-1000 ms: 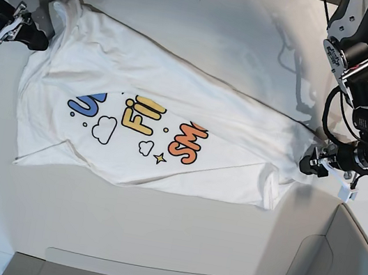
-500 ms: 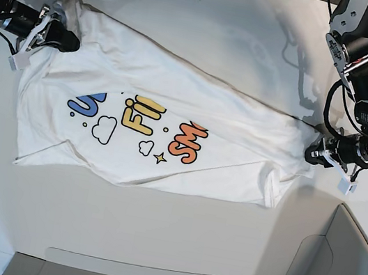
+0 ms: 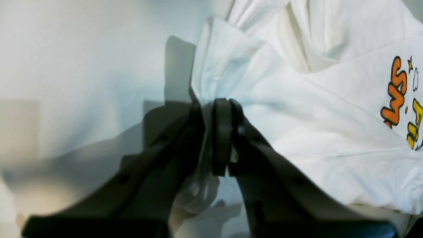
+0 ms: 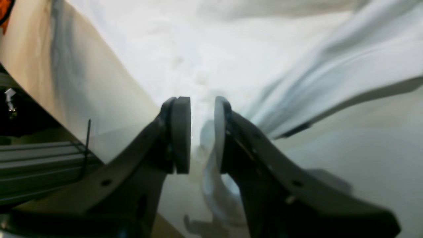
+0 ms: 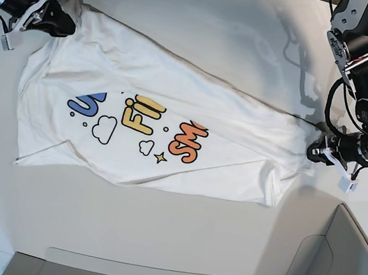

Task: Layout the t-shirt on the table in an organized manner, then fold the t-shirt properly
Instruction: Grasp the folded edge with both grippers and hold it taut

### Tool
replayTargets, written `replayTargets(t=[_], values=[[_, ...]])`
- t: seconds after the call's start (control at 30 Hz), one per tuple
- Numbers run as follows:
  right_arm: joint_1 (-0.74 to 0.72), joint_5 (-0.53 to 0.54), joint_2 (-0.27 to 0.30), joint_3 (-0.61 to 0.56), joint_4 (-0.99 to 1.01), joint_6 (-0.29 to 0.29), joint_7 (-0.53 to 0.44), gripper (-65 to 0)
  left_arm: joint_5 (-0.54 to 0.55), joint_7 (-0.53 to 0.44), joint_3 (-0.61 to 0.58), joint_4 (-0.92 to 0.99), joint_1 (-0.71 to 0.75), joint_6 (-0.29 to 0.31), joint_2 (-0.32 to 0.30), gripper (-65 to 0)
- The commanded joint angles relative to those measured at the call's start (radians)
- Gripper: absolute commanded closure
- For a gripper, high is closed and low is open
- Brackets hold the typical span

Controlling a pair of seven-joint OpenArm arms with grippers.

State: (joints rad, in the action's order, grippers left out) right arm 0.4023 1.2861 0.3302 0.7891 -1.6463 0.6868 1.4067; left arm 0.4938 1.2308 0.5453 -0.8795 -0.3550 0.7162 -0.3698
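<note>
The t-shirt [image 5: 164,131] lies spread, print up, across the middle of the white tabletop [image 5: 154,231], slightly wrinkled. The left gripper [image 3: 219,132] has its fingers pinched together on a bunched edge of the cloth. The right gripper [image 4: 201,132] holds its fingers slightly apart at the shirt's other end, cloth below them, ungripped.

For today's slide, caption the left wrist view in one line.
Left claw pinching the edge of the t-shirt on the table, orange print at right.

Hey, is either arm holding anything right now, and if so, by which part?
The left gripper pinches the t-shirt at a bunched edge fold. The right gripper has its fingers apart, with cloth below them; not clamped.
</note>
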Motion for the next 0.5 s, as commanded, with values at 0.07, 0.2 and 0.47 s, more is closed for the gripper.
replayTargets(t=[0.07, 0.2, 0.47], values=[[-0.004, 0.020, -0.030, 0.006, 0.039, 0.011, -0.010, -13.6, -0.105, 0.083, -0.006, 0.009, 0.014, -0.018, -0.005, -7.1], [-0.006, 0.020, -0.050, 0.010, 0.084, 0.011, -0.010, -13.7, -0.106, 0.097, -0.006, 0.009, 0.014, -0.018, -0.004, -7.1], [-0.001, 0.108, 0.014, 0.013, 0.084, 0.011, -0.010, -13.7, -0.106, 0.116, -0.006, 0.009, 0.014, -0.018, -0.008, -7.1]])
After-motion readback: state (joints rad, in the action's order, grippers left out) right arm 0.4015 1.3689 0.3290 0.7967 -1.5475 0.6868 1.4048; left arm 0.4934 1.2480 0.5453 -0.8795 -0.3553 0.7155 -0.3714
